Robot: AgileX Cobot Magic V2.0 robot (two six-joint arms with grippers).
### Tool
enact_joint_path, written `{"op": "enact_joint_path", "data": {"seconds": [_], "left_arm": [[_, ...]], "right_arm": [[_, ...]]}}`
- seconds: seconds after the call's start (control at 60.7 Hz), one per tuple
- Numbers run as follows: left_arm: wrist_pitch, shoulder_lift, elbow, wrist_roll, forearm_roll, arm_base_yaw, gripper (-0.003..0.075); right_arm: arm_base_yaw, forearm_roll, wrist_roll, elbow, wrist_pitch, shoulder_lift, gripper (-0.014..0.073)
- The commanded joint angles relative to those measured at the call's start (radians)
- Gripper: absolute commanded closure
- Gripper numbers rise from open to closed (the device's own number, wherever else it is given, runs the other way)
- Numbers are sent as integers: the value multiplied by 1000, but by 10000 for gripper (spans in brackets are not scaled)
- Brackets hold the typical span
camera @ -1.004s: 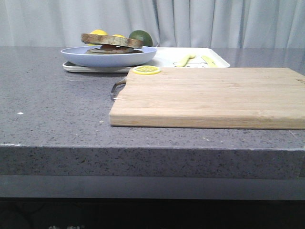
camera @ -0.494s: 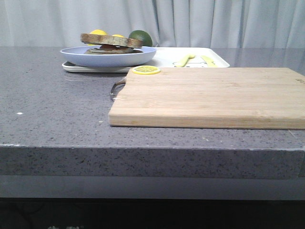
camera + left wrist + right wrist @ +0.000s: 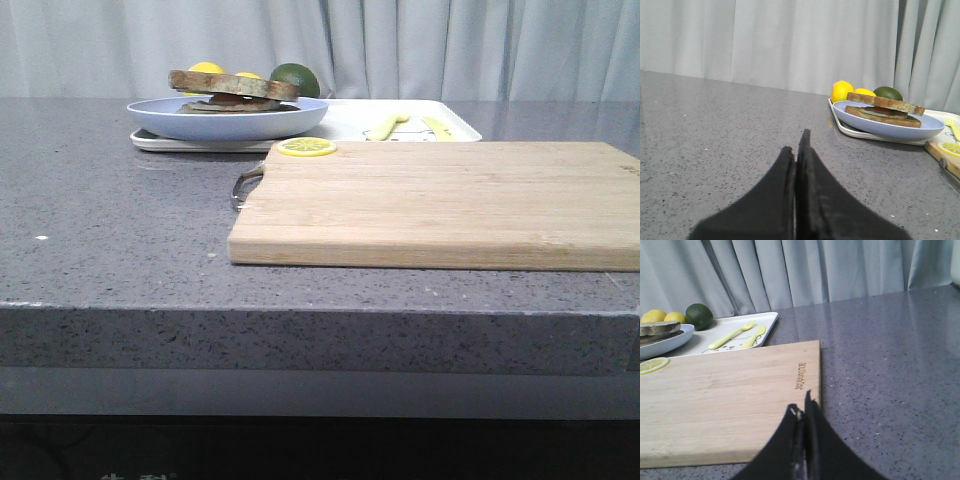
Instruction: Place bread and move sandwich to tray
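Observation:
The sandwich rests on a round light-blue plate, which stands on the left end of the white tray at the back of the counter. The bread lies as its top slice, slightly tilted, with egg showing under it in the left wrist view. My left gripper is shut on nothing, low over bare counter well short of the plate. The right gripper is also shut and empty, over the near right corner of the wooden cutting board. Neither gripper shows in the front view.
A wooden cutting board with a metal handle fills the front right of the counter, a lemon slice on its far left corner. Two lemons and a lime sit behind the plate. A yellow fork and spoon lie on the tray.

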Motion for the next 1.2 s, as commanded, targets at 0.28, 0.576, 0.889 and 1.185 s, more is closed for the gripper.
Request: {"op": "enact_joint_path", "data": {"seconds": [0.28, 0.576, 0.889, 1.185], "left_arm": [[-88, -22, 1, -8, 2, 3, 741], [-88, -22, 1, -8, 2, 3, 741], [-88, -22, 1, -8, 2, 3, 741], [-88, -22, 1, -8, 2, 3, 741]], "right_arm": [[-5, -30, 7, -3, -98, -19, 663], [-5, -82, -40, -3, -102, -19, 663], [-5, -47, -68, -3, -102, -19, 663], [-5, -40, -68, -3, -101, -19, 663]]}}
